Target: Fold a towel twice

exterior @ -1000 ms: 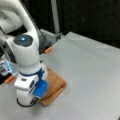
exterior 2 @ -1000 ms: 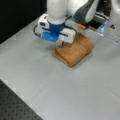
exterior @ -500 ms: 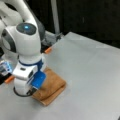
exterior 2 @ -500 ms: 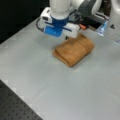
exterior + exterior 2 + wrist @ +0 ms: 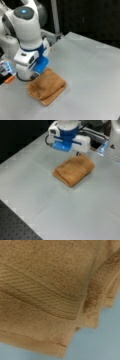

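The towel [image 5: 46,87] lies folded in a thick, layered packet on the grey table [image 5: 95,75] (stacked edges fill the wrist view) as the arm's gripper [image 5: 78,153], risen off its far edge since a second ago, hovers empty — fingers' spread impossible to tell

In both front views the grey table [image 5: 95,75] lies bare around the folded towel [image 5: 74,170], open to a gripper on its near side. At a front view's left the arm's wrist [image 5: 32,62] blocks the towel's far edge, and clutter [image 5: 6,71] crowds that table edge.
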Robot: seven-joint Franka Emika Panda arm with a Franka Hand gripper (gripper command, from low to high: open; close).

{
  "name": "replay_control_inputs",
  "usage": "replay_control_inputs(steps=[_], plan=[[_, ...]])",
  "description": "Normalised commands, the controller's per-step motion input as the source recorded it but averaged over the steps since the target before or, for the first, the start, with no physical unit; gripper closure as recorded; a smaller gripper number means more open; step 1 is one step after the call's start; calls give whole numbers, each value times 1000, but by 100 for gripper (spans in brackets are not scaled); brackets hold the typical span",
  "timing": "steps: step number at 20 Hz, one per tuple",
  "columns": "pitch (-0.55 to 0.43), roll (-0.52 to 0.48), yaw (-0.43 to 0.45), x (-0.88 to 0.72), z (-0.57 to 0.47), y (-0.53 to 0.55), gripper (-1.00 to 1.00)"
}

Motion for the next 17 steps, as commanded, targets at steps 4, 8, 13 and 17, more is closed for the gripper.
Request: replay_control_inputs(steps=[4,8,13,17], plan=[[-90,117,-308,-183,-16,453,-100],[-63,20,-269,-134,0,488,-100],[-58,-46,-223,-127,-14,340,-100],[-76,-98,-163,-131,-40,183,-100]])
